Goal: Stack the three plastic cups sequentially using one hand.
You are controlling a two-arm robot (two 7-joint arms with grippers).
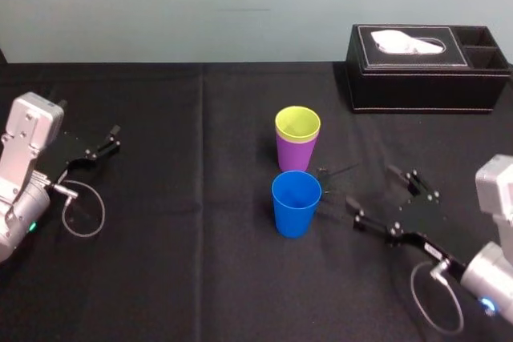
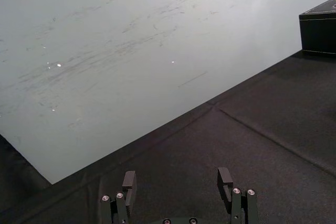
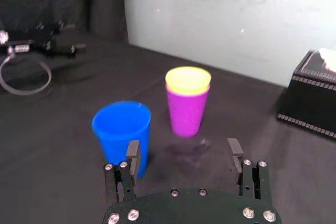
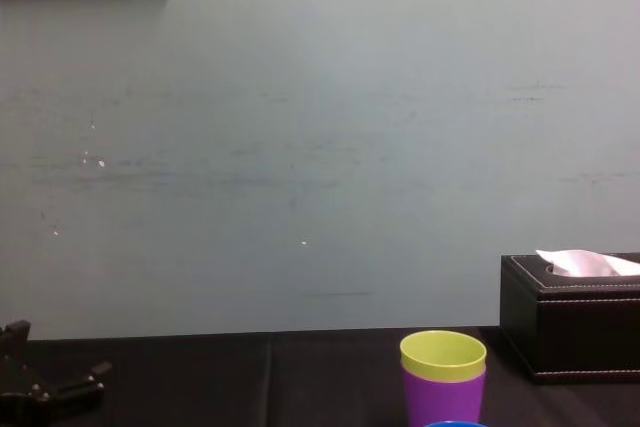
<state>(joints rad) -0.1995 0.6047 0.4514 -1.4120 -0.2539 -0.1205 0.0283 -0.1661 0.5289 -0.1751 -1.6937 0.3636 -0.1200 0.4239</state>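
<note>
Nearest us, our right gripper [image 1: 370, 186] stood wide open and empty just right of the blue cup [image 1: 296, 203], behind which the yellow-green cup [image 1: 297, 124] sat nested in the purple cup [image 1: 295, 154], while our left gripper [image 1: 112, 139] lay parked at far left, fingers apart.

A: About the left gripper [image 1: 108, 142] [image 2: 177, 179]?
B: Parked at nine o'clock, jaws apart, aimed toward two o'clock.
A: And the right gripper [image 1: 373, 188] [image 3: 184, 148]?
B: Low at four o'clock, reaching toward ten o'clock, jaws spread wide, holding nothing.
</note>
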